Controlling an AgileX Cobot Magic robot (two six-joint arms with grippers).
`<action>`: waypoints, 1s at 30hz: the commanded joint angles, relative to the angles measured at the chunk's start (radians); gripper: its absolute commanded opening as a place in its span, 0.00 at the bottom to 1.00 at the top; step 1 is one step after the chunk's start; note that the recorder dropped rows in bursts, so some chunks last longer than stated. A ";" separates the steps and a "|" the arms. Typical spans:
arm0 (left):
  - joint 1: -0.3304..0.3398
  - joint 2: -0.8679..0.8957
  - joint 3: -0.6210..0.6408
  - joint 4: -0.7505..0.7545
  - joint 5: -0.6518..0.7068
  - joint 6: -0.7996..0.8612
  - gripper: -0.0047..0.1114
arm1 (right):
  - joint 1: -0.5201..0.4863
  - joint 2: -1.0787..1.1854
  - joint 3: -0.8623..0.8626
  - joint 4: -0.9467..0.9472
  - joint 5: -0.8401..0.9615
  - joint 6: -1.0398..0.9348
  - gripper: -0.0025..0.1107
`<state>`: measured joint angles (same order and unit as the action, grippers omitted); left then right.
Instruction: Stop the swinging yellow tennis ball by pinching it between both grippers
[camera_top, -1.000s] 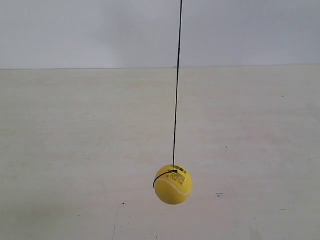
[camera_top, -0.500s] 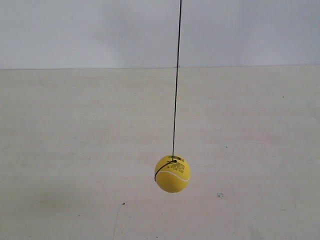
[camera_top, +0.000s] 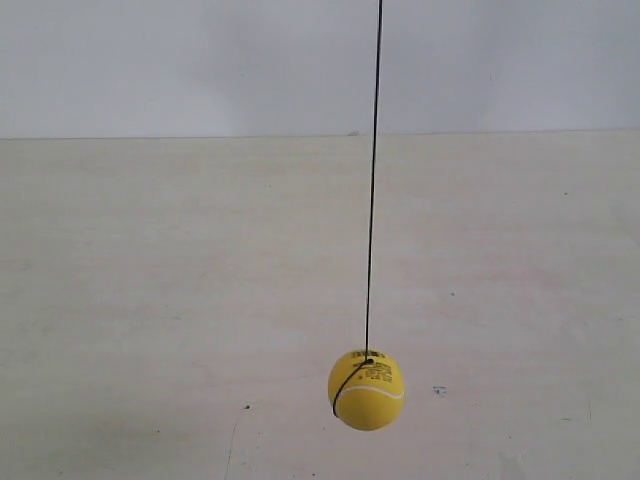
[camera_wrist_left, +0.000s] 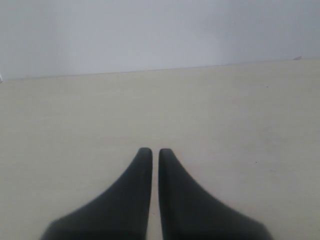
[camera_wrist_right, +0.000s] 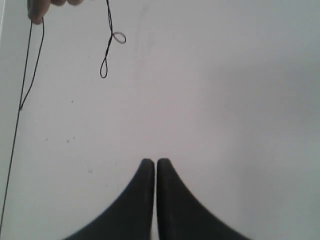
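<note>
The yellow tennis ball (camera_top: 367, 390) hangs on a thin dark string (camera_top: 373, 180) just above the pale table, low and a little right of centre in the exterior view. No arm or gripper shows in that view. In the left wrist view my left gripper (camera_wrist_left: 151, 150) is shut, its black fingers nearly touching with nothing between them, and the ball is out of sight. My right gripper (camera_wrist_right: 152, 160) is likewise shut and holds nothing. The right wrist view shows dark string (camera_wrist_right: 20, 110) along one edge and a string loop (camera_wrist_right: 106, 55).
The pale table (camera_top: 150, 300) runs back to a light wall (camera_top: 200, 60). A fingertip (camera_wrist_right: 36, 12) holds the string at a corner of the right wrist view. Small dark specks (camera_top: 438, 390) mark the tabletop near the ball.
The ball first swung up and slightly left, and has now swung down and to the right in the exterior view. The string's top has shifted right as well.
</note>
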<state>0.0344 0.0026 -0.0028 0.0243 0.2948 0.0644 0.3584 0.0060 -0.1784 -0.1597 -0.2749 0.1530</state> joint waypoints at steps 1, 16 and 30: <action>0.003 -0.003 0.003 -0.001 0.002 0.006 0.08 | -0.046 -0.006 0.063 0.131 -0.203 -0.146 0.02; 0.003 -0.003 0.003 -0.001 0.002 0.006 0.08 | -0.329 -0.006 0.178 0.124 0.004 -0.105 0.02; 0.003 -0.003 0.003 -0.001 0.002 0.006 0.08 | -0.329 -0.006 0.178 0.124 0.600 -0.231 0.02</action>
<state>0.0344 0.0026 -0.0028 0.0243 0.2948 0.0644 0.0344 0.0045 0.0000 -0.0342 0.2544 -0.0693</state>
